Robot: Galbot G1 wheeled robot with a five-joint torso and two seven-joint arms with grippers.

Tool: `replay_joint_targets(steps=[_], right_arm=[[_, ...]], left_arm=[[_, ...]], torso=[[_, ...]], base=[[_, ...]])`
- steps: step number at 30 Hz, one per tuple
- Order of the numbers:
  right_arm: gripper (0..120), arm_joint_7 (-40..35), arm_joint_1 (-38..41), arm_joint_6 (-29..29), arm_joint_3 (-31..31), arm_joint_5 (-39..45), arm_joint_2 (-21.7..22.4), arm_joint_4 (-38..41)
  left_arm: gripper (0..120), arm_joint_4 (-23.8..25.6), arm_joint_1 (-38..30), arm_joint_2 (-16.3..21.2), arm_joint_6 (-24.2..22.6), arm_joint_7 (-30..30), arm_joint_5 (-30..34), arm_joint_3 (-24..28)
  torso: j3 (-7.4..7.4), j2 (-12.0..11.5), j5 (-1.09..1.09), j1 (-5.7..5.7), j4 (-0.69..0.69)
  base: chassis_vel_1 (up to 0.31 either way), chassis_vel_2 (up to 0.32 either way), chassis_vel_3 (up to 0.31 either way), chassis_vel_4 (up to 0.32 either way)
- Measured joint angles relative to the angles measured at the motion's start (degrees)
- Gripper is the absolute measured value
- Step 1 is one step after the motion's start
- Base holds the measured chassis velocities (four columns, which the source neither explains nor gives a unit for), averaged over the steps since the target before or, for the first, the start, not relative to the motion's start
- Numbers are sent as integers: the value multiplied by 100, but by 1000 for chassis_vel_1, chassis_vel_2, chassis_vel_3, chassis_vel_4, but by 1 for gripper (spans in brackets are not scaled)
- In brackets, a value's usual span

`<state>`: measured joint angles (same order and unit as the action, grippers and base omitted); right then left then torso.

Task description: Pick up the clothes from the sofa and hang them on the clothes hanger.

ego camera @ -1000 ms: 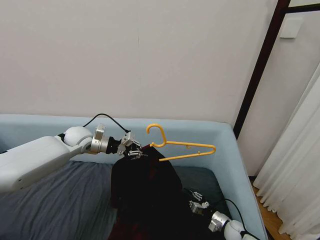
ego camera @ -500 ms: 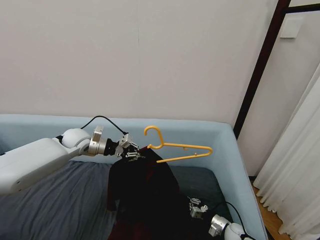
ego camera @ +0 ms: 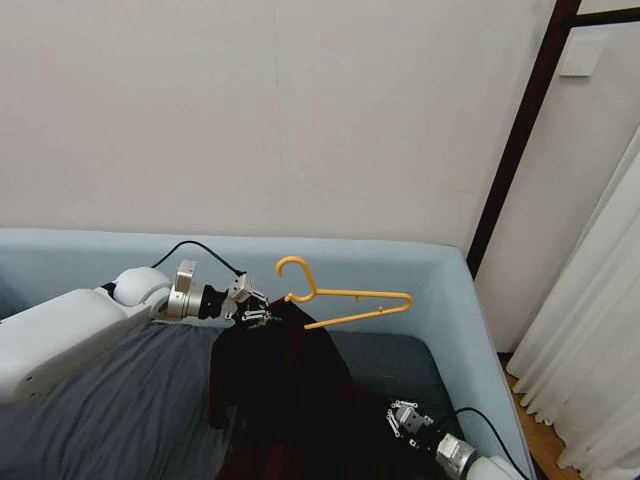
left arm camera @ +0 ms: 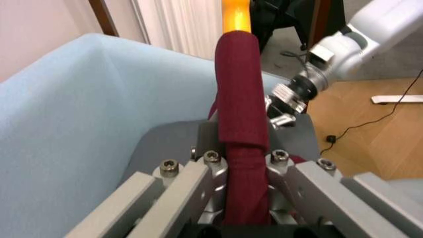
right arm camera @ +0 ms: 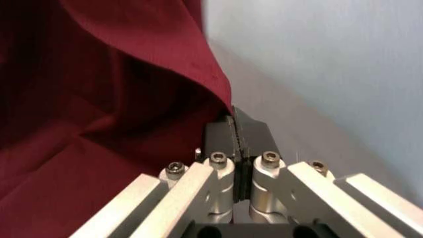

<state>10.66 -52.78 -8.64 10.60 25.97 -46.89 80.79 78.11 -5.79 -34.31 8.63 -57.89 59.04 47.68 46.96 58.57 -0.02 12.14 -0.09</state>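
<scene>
My left gripper [ego camera: 252, 311] is held above the sofa, shut on one end of a yellow clothes hanger [ego camera: 352, 303]. That end is wrapped in a dark red garment [ego camera: 285, 385], which hangs down from it. In the left wrist view the fingers [left arm camera: 198, 183] clamp the cloth-covered hanger arm [left arm camera: 241, 99], and bare yellow hanger [left arm camera: 236, 14] shows beyond. My right gripper [ego camera: 405, 419] is low at the garment's lower right. In the right wrist view it [right arm camera: 234, 130] is shut, with the garment's edge [right arm camera: 213, 79] running into its tips.
The pale blue sofa back [ego camera: 440, 300] and arm enclose a dark grey seat cushion [ego camera: 110, 400]. A plain wall stands behind. A dark door frame [ego camera: 515, 150] and white curtains [ego camera: 600, 330] are to the right.
My left gripper has carried the hanger and garment to the left. The right gripper has shifted slightly right.
</scene>
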Motion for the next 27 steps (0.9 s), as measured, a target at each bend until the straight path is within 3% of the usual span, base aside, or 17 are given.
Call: replay_joint_targets(steps=[9,12,22,27], right_arm=[[0,56,176,1105,-474,1606,298,96],[0,-21,181,1391,-670,1947,453,352],[0,-161,210,1603,-921,2244,765,795],[0,-229,259,1699,-1004,2486,1083,1065]], left_arm=[[1,133,243,83,84,-90,-57,-179],[1,213,285,23,181,-200,-109,-201],[1,-16,356,-138,461,-509,-527,-381],[1,-217,354,-239,754,-1000,-1162,-481]], torso=[[0,0,-1,0,4],[0,0,-2,0,-1],[0,0,-1,0,1],[0,0,-3,0,2]], base=[[0,0,0,0],[0,0,0,0],[0,0,0,0],[0,0,0,0]])
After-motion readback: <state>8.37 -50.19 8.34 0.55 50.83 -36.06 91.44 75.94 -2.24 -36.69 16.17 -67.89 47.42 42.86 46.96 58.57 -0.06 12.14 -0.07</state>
